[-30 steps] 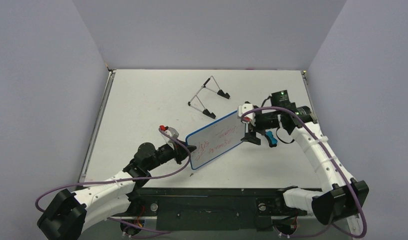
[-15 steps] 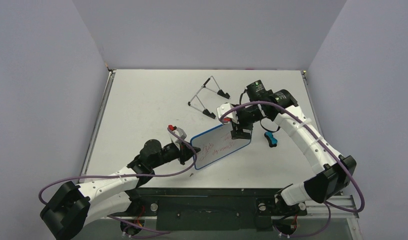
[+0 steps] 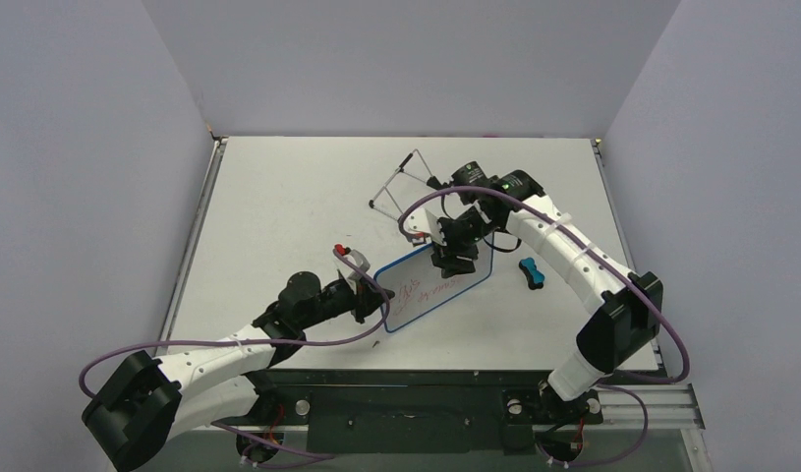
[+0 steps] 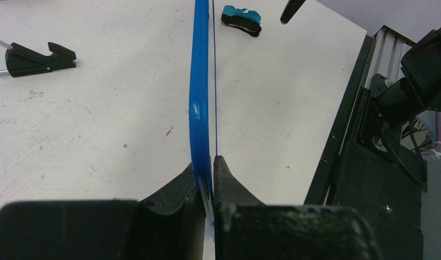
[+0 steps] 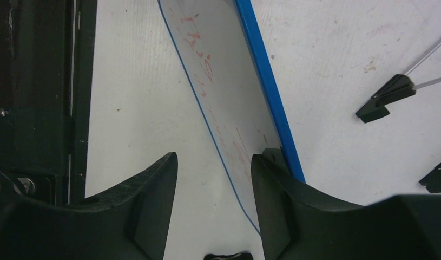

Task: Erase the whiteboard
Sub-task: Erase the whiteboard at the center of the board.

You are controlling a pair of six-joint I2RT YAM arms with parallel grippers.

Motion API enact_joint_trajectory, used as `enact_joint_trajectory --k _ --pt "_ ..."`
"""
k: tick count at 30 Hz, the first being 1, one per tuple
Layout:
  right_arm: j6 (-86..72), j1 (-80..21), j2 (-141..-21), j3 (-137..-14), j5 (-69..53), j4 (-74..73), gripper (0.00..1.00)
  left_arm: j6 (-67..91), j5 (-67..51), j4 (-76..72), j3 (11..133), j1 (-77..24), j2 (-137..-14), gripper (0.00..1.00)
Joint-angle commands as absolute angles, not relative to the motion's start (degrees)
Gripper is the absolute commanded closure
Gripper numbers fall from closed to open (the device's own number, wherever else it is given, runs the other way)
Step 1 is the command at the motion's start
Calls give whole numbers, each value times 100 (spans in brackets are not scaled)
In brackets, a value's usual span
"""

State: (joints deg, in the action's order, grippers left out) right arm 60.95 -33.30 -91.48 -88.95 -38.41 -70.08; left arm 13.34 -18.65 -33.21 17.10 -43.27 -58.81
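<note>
The whiteboard (image 3: 433,286) has a blue frame and red writing. My left gripper (image 3: 374,301) is shut on its left edge and holds it tilted up off the table. In the left wrist view the board (image 4: 199,92) shows edge-on between the closed jaws of that gripper (image 4: 208,179). My right gripper (image 3: 453,260) is open and empty above the board's upper right part. In the right wrist view one finger (image 5: 272,179) lies against the board (image 5: 223,92). The blue and black eraser (image 3: 531,272) lies on the table right of the board, apart from both grippers.
A wire easel stand (image 3: 406,187) with black feet lies behind the board, close to the right arm's wrist; its feet show in the right wrist view (image 5: 383,98). The eraser also shows in the left wrist view (image 4: 241,19). The black front rail (image 4: 391,162) runs along the near edge.
My right gripper has moved left, away from the eraser, to above the board's upper part. The left gripper has shifted slightly right with the board and tilted it more upright.
</note>
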Motion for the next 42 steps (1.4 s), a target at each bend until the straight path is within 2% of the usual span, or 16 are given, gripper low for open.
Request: enact_joint_trajectory --k 1,4,9,14,18,25,28,32,34,35,37,40,42 --pt "6039 -3462 -9281 -9178 -3573 -6882 54 1157 -2143 -3577 1949 -4416 -5850 100" --pt "6156 -3504 -9269 -9303 -3626 -7061 56 1105 -2165 -3564 1963 -4433 -5846 100" --pt "6819 -3439 -9108 -10127 -4556 -8268 46 1081 -2147 -3516 1964 -4443 -5826 100" --pt "6412 -3451 -9037 -10057 -4185 -7874 42 1090 -2161 -3533 1986 -4447 -5866 100" --pt "6191 -3461 -9245 -10005 -3579 -7530 44 1082 -2160 -3499 1994 -4481 -5837 100" --pt "6288 -3543 -9605 -10110 -3423 -7643 51 1011 -2150 -3439 2014 -4544 -5821 100" --pt "6377 -3639 -9622 -9920 -3482 -7724 55 1006 -2133 -3483 2001 -4549 -5833 100" --pt "6523 -3744 -9664 -9665 -3529 -7768 67 1084 -2121 -3700 1936 -4547 -5864 100" --pt "6614 -3784 -9694 -9580 -3545 -7807 76 1157 -2088 -3821 1897 -4544 -5878 100" --pt "6643 -3794 -9707 -9545 -3539 -7828 89 1172 -2072 -3902 1880 -4544 -5886 100" --pt "6755 -3812 -9703 -9492 -3524 -7843 100 1222 -2016 -4048 1814 -4544 -5877 100" --pt "6869 -3810 -9657 -9449 -3526 -7816 100 1405 -1877 -4422 1660 -4549 -5858 100" --pt "6884 -3817 -9644 -9429 -3519 -7780 100 1542 -1844 -4698 1555 -4539 -5863 92"
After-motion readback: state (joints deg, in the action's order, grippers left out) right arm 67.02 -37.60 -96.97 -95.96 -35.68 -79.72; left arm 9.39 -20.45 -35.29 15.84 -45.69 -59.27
